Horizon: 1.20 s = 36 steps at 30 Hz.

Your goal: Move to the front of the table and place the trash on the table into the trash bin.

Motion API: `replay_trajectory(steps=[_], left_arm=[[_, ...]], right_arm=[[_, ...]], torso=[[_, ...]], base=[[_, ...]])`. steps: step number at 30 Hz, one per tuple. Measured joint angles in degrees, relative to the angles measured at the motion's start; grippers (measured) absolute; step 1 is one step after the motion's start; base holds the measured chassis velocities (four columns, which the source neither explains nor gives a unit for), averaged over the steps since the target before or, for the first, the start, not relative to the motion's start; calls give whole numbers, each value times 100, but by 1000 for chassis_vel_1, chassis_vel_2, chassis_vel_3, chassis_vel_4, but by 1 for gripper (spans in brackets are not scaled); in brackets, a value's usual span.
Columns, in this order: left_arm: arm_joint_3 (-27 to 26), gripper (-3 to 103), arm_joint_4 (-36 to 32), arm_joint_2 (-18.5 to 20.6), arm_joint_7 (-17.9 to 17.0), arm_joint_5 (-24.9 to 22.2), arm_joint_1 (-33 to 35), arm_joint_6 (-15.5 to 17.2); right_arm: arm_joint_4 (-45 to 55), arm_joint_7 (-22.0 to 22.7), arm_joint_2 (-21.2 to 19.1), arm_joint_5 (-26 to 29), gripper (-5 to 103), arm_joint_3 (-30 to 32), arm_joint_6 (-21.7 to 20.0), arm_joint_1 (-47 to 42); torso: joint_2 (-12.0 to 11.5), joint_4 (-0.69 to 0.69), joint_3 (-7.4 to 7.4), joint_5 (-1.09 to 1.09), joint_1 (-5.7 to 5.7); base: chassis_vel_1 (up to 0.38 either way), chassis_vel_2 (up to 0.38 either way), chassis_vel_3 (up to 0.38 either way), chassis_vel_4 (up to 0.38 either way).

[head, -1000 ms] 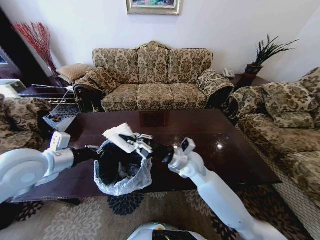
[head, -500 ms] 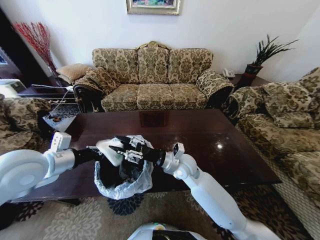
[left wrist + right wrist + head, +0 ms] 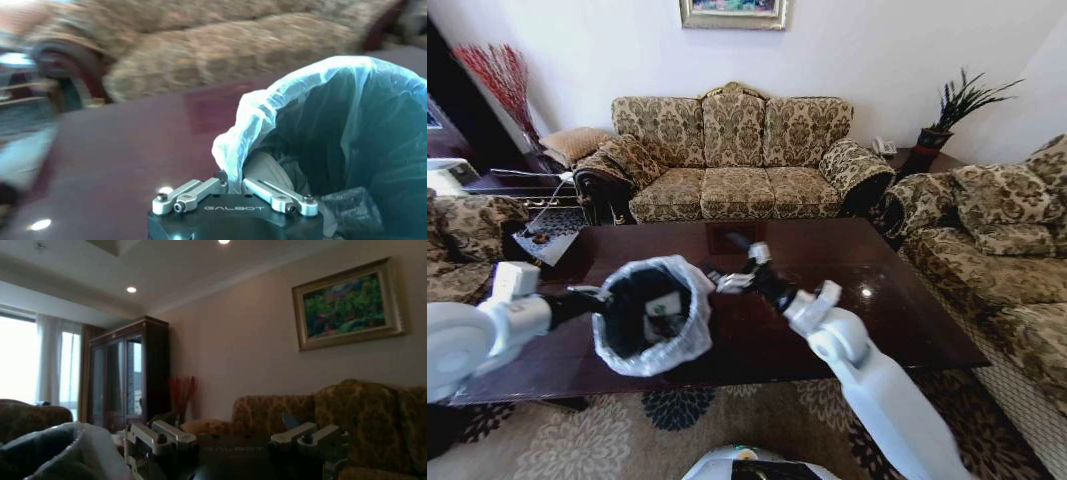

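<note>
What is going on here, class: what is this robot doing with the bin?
The left gripper is clamped on the bag-lined rim of the trash bin, holding it up, tilted, over the near edge of the table. A white-green carton and other trash lie inside. The right gripper is open and empty just beside the bin's rim, above the tabletop. The visible tabletop carries no litter.

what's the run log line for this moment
left gripper: shut on bin rim, tilted | right gripper: open, empty, above table | trash: in bin
</note>
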Motion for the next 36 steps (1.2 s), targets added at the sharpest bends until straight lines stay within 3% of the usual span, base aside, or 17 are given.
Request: replay_trajectory(steps=[2,3,6,7,9,10,12,17,19,22,23,24,27,36], left_arm=[[-386,0,216,-296,4,123,193,68],[-386,0,216,-296,4,123,193,68],[-997,0,723,-979,127,386,673,-42],[-997,0,723,-979,127,386,673,-42],[-1238,0,1031,-1423,134,414,819,-193],[-1238,0,1031,-1423,134,414,819,-193],[-1344,0,1357,-1647,91,443,919,-320],[-1539,0,1791,-2190,-35,289,942,-500],[-1508,0,1879,-2388,-70,272,864,-558],[-1163,0,2163,-3176,-119,343,585,-781],[-1163,0,2163,-3176,-119,343,585,-781],[-1017,0,2292,-3427,-160,387,480,-827],[-619,0,2648,-3964,-304,535,280,-992],[-47,0,3271,-4570,-278,906,-165,-1135]], right_arm=[[51,346,16,50,100,378,-63,-264],[51,346,16,50,100,378,-63,-264],[-43,542,194,-84,100,873,8,-605],[-43,542,194,-84,100,873,8,-605],[-328,561,379,-427,100,1146,447,-779],[-328,561,379,-427,100,1146,447,-779],[-578,583,543,-693,100,1297,831,-854],[-730,619,721,-524,100,1424,1010,-968],[-758,613,739,-473,100,1422,1045,-997],[-782,583,745,-314,100,1432,1070,-1070],[-782,583,745,-314,100,1432,1070,-1070],[-790,570,741,-254,100,1482,1070,-1081],[-857,531,738,-94,100,1615,1069,-1053],[-969,396,764,93,100,1775,1240,-1321]], torso=[[0,1,0,0,0],[0,1,0,0,0],[0,5,0,-2,0],[0,5,0,-2,0],[1,10,-1,-1,-1],[1,10,-1,-1,-1],[0,7,-1,0,-2],[0,-1,0,0,0],[0,0,0,0,0],[0,6,-1,2,-1],[0,6,-1,2,-1],[1,11,-1,-2,-1],[1,6,-1,-2,-1],[1,1,0,4,-1]], base=[[0,0,0,0],[0,0,0,0],[0,0,0,0],[0,0,0,0],[0,0,0,0],[0,0,0,0],[0,0,0,0],[0,0,0,0],[0,0,0,0],[0,0,0,0],[0,0,0,0],[0,0,0,0],[0,0,0,0],[0,0,0,0]])
